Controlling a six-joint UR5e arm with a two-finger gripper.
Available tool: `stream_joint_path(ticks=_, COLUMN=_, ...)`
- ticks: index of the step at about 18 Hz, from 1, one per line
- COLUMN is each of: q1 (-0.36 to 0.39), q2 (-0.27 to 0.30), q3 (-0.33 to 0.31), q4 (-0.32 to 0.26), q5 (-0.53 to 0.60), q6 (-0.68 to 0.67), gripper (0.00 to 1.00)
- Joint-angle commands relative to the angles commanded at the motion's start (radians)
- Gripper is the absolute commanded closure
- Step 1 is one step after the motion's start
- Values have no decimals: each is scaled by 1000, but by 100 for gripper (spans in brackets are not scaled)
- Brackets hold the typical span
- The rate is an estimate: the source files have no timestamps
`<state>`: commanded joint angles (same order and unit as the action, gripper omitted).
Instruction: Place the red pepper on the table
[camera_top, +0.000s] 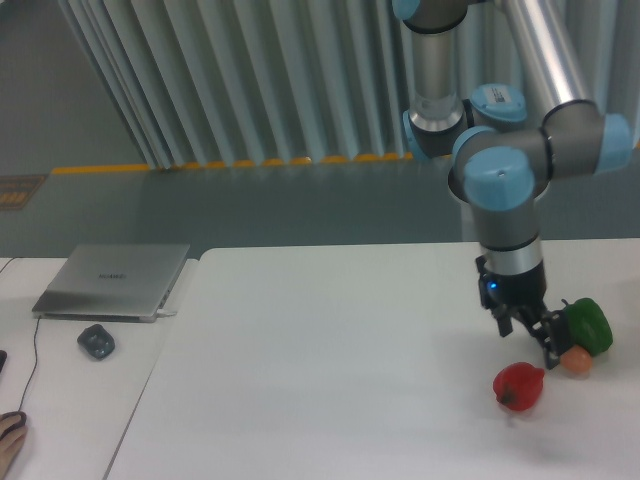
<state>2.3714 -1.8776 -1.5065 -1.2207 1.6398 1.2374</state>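
Note:
The red pepper (519, 386) is small, glossy and lumpy, and it rests on the white table (330, 370) near the right front. My gripper (529, 338) hangs well above and slightly behind it, fingers pointing down and spread, with nothing between them. The pepper sits apart from the fingertips.
A green bell pepper (588, 324) and a small orange-brown ball (576, 361) lie just right of the gripper. On the adjoining desk at the left stand a closed laptop (112, 282) and a dark mouse (96, 342). A hand shows at the bottom left corner (10, 440).

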Motion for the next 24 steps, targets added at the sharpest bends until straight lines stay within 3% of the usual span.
stream_joint_path(ticks=5, q1=69, q2=23, q3=9, q4=-72, q5=3, q6=316, gripper=0)
stream_joint_path(ticks=7, q1=91, q2=28, q3=8, q4=-75, q5=-5, q6=462, gripper=0)
stream_joint_path(ticks=10, q1=132, q2=34, q3=3, q4=-79, q5=-35, q6=540, gripper=0)
stream_joint_path(ticks=13, q1=147, q2=35, q3=-3, q4=-79, q5=-54, q6=709, gripper=0)
stream_joint_path(ticks=24, q1=147, q2=34, q3=-9, q4=-71, q5=-72, q6=711, gripper=0)
